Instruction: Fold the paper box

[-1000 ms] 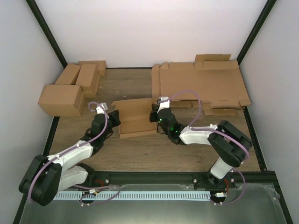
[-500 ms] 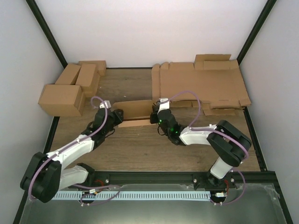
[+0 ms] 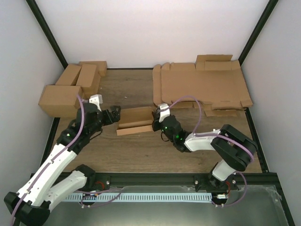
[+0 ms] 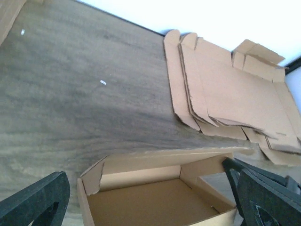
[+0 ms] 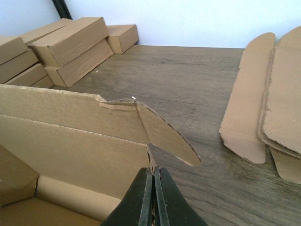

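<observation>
Left pincer [image 3: 114, 115] opened, arm drawn back; right pincer [image 5: 152, 175] pinches paper box [image 3: 136, 120] wall.

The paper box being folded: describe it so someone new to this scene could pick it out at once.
On the wooden table, look mid-table between the finished boxes far left and the pile of flat sheets far right. The paper box sits there, half-formed: an open tray with raised walls, neither closed nor flat.
</observation>
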Tool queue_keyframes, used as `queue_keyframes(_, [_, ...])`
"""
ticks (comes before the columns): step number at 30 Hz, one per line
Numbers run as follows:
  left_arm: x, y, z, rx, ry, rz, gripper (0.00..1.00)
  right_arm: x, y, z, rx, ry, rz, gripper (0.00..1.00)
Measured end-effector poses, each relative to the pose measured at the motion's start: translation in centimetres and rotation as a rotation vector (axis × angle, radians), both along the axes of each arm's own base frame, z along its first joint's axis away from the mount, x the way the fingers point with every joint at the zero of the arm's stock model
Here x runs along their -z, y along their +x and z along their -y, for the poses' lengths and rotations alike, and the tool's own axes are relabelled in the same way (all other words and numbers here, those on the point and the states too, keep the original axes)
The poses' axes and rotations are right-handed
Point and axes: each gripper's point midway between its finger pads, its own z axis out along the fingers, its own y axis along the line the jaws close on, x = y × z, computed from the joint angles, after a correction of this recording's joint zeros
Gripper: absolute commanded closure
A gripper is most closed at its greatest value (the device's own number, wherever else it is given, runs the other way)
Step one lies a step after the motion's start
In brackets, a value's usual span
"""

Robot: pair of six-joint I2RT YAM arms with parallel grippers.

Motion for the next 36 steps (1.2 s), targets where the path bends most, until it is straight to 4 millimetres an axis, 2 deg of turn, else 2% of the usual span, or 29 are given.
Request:
queue_keyframes(3, [-2.1, -0.2, 0.6, 0.088, 0.078, 0.03, 0.02, 0.0, -0.6, -0.5, -0.057, -0.029, 0.022, 0.99])
queue_keyframes(5, [-2.1, -0.4, 2.1, 0.204, 0.114, 0.033, 0.05, 0.0, -1.1, -0.6, -0.093, -0.044, 0.036, 0.99])
queue_keyframes(8, [-0.3, -0.9, 4.5, 0.381, 0.147, -0.007, 0.12, 0.0, -1.9, -0.6, -0.139, -0.063, 0.05, 0.99])
queue_keyframes(12, [2.6, -0.7, 6.1, 0.517, 0.215, -0.076, 0.14, -0.1, -2.8, -0.7, -0.185, -0.08, 0.067, 0.99])
queue_keyframes(14, [3.4, -0.4, 6.4, 0.561, 0.259, -0.094, 0.14, -0.1, -3.1, -0.7, -0.201, -0.086, 0.072, 0.99])
queue_keyframes(17, [3.6, 0.0, 6.7, 0.619, 0.316, -0.084, 0.22, -0.1, -3.3, -0.7, -0.216, -0.091, 0.076, 0.99])
queue_keyframes(26, [1.2, 2.2, 6.8, 0.63, 0.422, 0.027, 0.21, -0.1, -3.5, -1.1, -0.238, -0.098, 0.07, 0.99])
queue_keyframes(29, [-0.2, 2.8, 6.8, 0.642, 0.463, 0.082, 0.27, -0.1, -3.4, -1.2, -0.239, -0.102, 0.065, 0.99])
queue_keyframes(30, [-0.4, 2.8, 7.0, 0.668, 0.48, 0.097, 0.31, -0.1, -3.3, -1.3, -0.24, -0.102, 0.065, 0.99])
queue_keyframes(33, [0.4, 2.8, 7.9, 0.754, 0.503, 0.089, 0.42, 0.0, -3.2, -1.5, -0.242, -0.106, 0.061, 0.99])
queue_keyframes(36, [2.8, 2.2, 9.0, 0.851, 0.499, 0.027, 0.44, 0.0, -3.1, -1.7, -0.246, -0.107, 0.057, 0.99])
